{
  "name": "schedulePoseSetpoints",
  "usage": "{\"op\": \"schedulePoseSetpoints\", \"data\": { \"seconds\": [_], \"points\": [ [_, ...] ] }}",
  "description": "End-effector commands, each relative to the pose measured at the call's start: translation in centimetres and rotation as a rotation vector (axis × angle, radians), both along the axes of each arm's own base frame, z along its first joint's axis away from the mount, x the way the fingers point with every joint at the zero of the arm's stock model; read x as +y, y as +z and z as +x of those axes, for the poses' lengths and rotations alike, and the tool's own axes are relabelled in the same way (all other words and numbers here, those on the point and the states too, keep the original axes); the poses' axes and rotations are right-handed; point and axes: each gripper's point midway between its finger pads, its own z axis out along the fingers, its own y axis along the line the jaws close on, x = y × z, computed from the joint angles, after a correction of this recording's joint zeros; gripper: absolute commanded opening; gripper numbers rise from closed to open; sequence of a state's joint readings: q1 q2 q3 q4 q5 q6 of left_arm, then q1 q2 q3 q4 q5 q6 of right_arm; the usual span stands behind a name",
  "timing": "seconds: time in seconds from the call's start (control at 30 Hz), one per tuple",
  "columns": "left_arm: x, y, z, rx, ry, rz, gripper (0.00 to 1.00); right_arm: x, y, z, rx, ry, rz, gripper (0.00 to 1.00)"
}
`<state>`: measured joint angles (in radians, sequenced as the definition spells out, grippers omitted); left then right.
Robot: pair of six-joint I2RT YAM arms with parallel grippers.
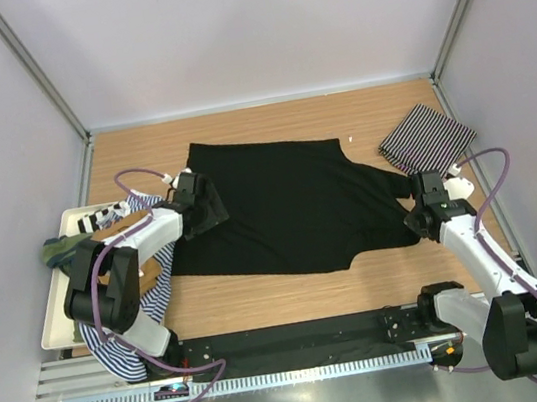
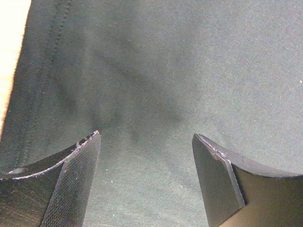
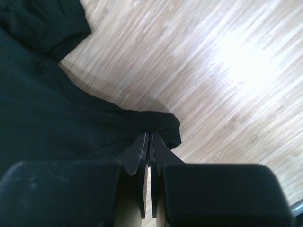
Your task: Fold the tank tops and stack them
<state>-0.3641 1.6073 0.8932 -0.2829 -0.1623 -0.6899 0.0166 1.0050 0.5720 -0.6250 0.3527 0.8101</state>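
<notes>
**Item 1. Right gripper** (image 3: 148, 137). Bottom centre of the right wrist view. Jaws pressed together with only a sliver between, pinching a small lobe of black cloth at the garment's edge. Probably gripped there so that the edge can be lifted and carried over for a fold.

**Item 2. Left gripper** (image 2: 147, 136). Lower part of the left wrist view. Jaws spread wide and holding nothing, with flat black fabric directly beneath and a stitched hem running down the upper left. Apparently poised to take hold on that side to match the right.

**Item 3. Black tank top** (image 1: 290, 208). Centre of the top view. Spread flat and unfolded on the table (image 1: 267, 125), one gripper at each of its side edges. This is the piece in hand, and its fold is judged barely begun.

**Item 4. Striped tank top** (image 1: 428, 135). Upper right of the top view. A folded rectangle, almost touching the black one. Likely the base of the stack.

**Item 5. Tray** (image 1: 54, 332). Left edge of the top view, white. It holds the waiting tops in a loose heap. A green top (image 1: 58, 251) lies at its upper end. A blue-and-white striped top (image 1: 109, 351) spills over its lower edge.
</notes>
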Motion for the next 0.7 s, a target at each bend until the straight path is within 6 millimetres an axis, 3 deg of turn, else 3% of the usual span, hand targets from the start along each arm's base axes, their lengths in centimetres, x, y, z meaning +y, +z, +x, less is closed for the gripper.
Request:
{"op": "schedulePoseSetpoints", "data": {
  "seconds": [0.0,0.13,0.2,0.23,0.27,0.43,0.6,0.67],
  "points": [
    [0.4,0.2,0.5,-0.012,-0.001,0.029,0.79,-0.8,-0.3,-0.7,-0.01,-0.095,-0.011,0.08],
    [0.9,-0.2,0.5,0.008,0.02,0.011,0.79,-0.7,-1.7,-0.9,0.036,-0.121,0.0,0.09],
    [1.4,0.1,0.5,-0.009,0.036,0.019,0.79,-0.6,-1.9,-0.8,0.055,-0.11,0.002,0.34],
    [1.4,0.6,0.6,-0.027,0.036,0.012,0.79,-0.6,-1.7,-0.4,0.058,-0.089,-0.006,0.39],
    [1.4,1.2,0.4,-0.052,0.035,0.003,0.79,-0.8,-1.4,-0.1,0.051,-0.09,-0.016,0.45],
    [0.5,3.5,0.4,-0.154,0.007,-0.019,0.8,-1.8,2.3,3.1,-0.07,-0.074,-0.078,0.46],
    [0.5,4.5,-0.5,-0.143,0.023,-0.015,0.8,-0.7,4.1,6.5,-0.1,0.046,-0.062,0.49],
    [0.8,4.5,-1.2,-0.131,0.031,-0.011,0.8,1.3,5.3,8.1,-0.155,0.169,-0.02,0.58]
  ]
}}
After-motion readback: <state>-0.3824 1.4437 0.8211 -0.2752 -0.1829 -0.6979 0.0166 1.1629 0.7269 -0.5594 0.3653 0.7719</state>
